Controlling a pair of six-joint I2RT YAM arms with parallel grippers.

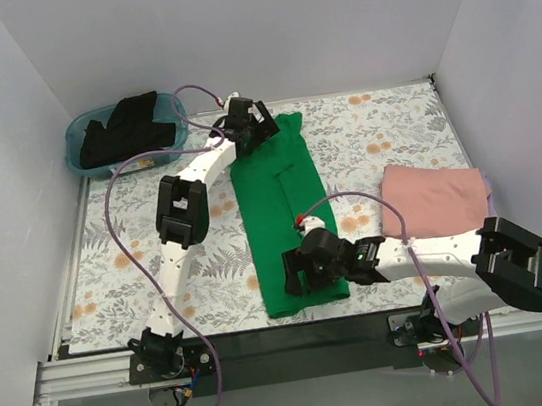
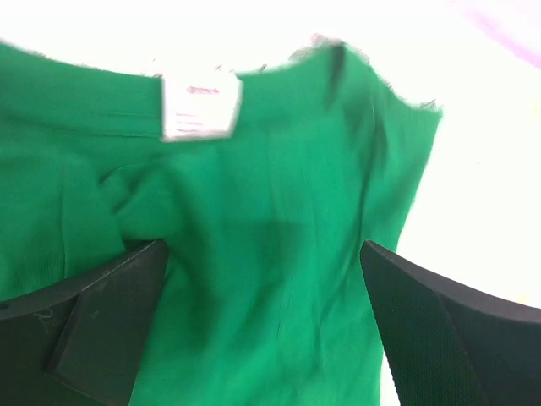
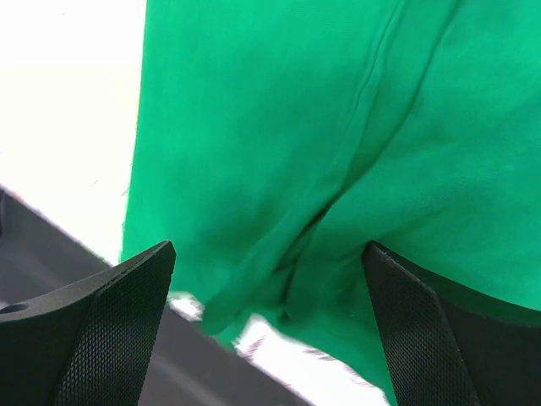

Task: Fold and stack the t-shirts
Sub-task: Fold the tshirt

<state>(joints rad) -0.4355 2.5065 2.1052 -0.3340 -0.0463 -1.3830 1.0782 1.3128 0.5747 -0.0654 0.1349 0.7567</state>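
Down the centre of the floral tabletop (image 1: 383, 137) lies the green t-shirt (image 1: 272, 213), folded into a long strip, collar toward 12 o'clock and hem toward 6. At its 3 o'clock, apart from it, the salmon pink t-shirt (image 1: 437, 198) lies folded. At 10 o'clock sits the teal tub (image 1: 74, 142), with the black t-shirt (image 1: 124, 128) heaped inside. The left gripper (image 1: 252, 123) hovers at the collar, jaws spread. The right gripper (image 1: 296, 272) is over the hem, jaws spread too, with nothing pinched.
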